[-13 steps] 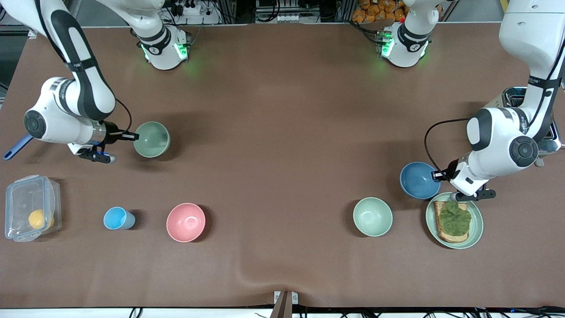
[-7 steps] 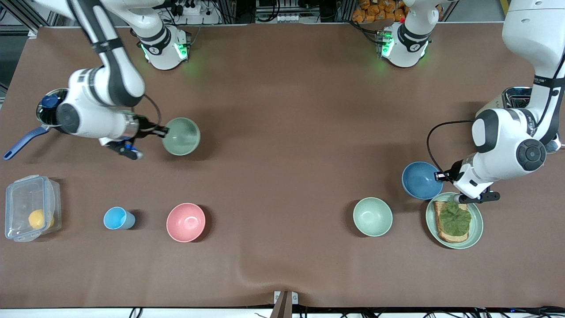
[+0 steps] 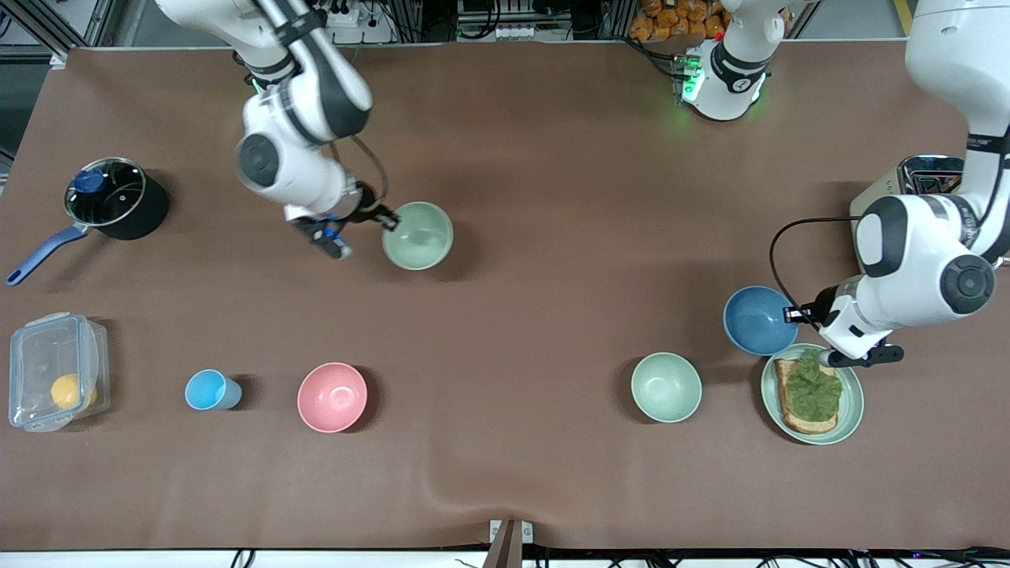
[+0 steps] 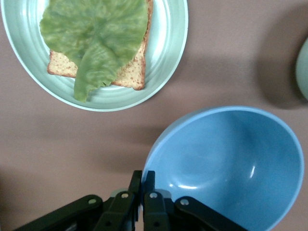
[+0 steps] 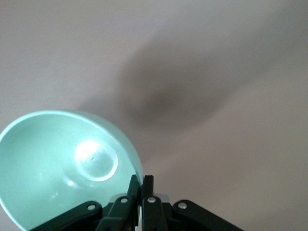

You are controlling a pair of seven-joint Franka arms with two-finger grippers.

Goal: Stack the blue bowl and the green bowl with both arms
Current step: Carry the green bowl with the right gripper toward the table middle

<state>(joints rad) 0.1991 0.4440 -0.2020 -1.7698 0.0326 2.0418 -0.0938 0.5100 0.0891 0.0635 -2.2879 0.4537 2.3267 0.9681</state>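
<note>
**Both bowls gripped at the rim, stack not yet made**

The green bowl (image 3: pixel 418 235) is held in the upper middle of the front view, over bare table (image 3: pixel 552 197), by the right gripper (image 3: pixel 388 221). In the right wrist view its fingers (image 5: pixel 135 185) are seen drawn narrow on the bowl's rim. A shadow set apart from the bowl suggests that it is raised off the table.

The blue bowl (image 3: pixel 757 319) is found at mid-height toward the left arm's end of the table. It lies just beside the plate of toast (image 3: pixel 856 406) and farther from the front camera than it. Its rim is pinched by the left gripper (image 3: pixel 791 314), and the bowl is shown tilted in the left wrist view. Whether it touches the table cannot be told.

The step in hand is judged to be the bringing together of the two bowls. One bowl would need to be set level on open table. The other must then be centred above it, lowered and released only once nested. The mint-green bowl (image 3: pixel 666 386), lower in the frame, should be left alone
</note>
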